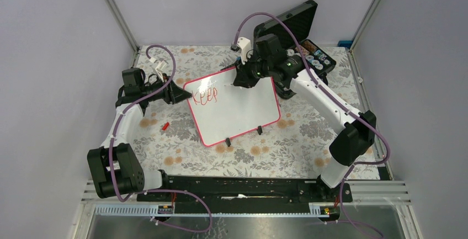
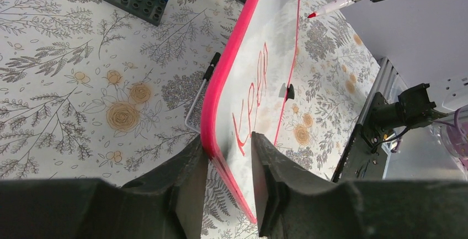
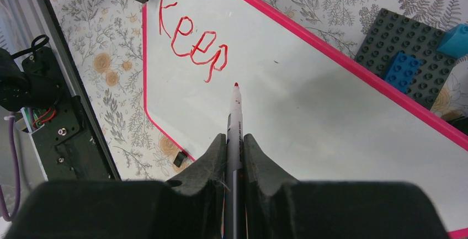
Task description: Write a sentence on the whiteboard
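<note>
1. The floral tablecloth (image 1: pixel 182 139) covers the table.
2. The whiteboard (image 1: pixel 243 112) stands mid-table between the two arms, turned askew, with its black feet on the near edge.
3. An open black case (image 1: pixel 287 24) sits at the far right, behind the board.
4. The left gripper (image 2: pixel 229 150) is clamped on the board's left edge, one finger on each face.
5. The right gripper (image 3: pixel 234 145) pinches a red marker (image 3: pixel 235 112). The tip is just past the last letter; contact cannot be told.
6. The red word "Keep" (image 3: pixel 193 48) is at the board's upper left.
7. A small red cap (image 1: pixel 165 125) lies on the cloth, left of the board.
</note>
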Controlling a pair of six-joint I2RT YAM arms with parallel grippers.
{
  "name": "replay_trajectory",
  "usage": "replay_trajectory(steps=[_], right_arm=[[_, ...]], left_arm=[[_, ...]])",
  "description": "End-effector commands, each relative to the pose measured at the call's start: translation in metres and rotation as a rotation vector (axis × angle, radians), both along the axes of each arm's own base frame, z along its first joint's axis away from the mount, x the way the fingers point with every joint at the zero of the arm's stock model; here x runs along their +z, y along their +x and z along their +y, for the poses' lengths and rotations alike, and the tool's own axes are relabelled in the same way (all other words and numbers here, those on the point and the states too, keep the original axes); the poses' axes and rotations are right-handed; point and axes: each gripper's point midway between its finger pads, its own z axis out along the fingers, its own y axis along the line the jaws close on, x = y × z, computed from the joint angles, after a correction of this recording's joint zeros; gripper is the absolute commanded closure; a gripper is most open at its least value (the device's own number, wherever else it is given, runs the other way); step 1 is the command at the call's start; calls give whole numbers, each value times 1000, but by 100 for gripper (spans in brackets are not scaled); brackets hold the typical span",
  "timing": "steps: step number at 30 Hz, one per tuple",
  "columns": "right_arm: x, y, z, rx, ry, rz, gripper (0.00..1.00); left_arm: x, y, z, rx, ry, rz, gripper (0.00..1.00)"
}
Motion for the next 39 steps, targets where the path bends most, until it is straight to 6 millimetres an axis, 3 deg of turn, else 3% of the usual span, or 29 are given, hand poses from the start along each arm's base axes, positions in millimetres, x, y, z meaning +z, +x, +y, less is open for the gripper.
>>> replay_trajectory(steps=[1, 15, 39], right_arm=[[6, 4, 14, 25, 21, -39, 100], [-5, -1, 16, 33, 3, -21, 100], [4, -9, 14, 42, 14, -10, 100]], left_arm=[[11, 3, -2, -27, 5, -61, 68], [8, 8, 1, -3, 21, -58, 99], [7, 9, 2, 4, 37, -72, 100]])
